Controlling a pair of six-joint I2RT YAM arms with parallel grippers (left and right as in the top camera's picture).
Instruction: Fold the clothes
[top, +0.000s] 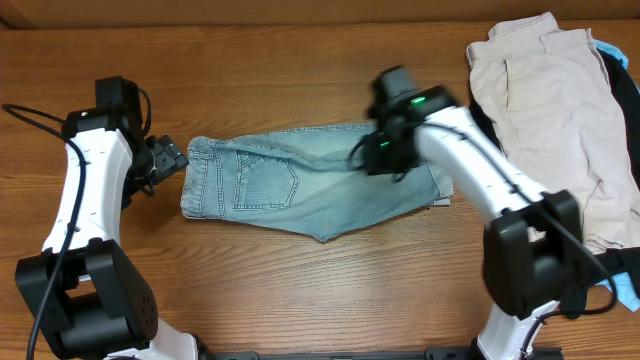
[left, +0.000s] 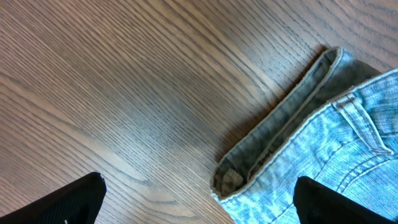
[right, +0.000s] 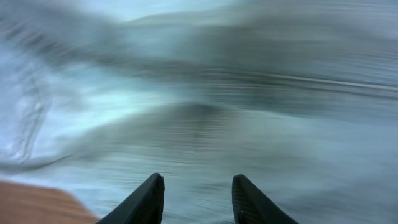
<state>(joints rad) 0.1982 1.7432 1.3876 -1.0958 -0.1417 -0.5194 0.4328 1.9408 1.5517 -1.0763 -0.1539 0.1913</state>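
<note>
The shorts (top: 300, 185) lie flat in the middle of the table (top: 300, 290), waistband (left: 280, 134) to the left, apparently doubled over once already. The left gripper (left: 199, 180) hovers just beside the waistband corner, fingers spread wide and empty. The right gripper (right: 199, 179) sits low over the leg end; its view is blurred, but the fingers stand apart with nothing seen between them. The fold looks partway done. Next, I judge, each gripper must pinch an edge and carry one end over the other.
</note>
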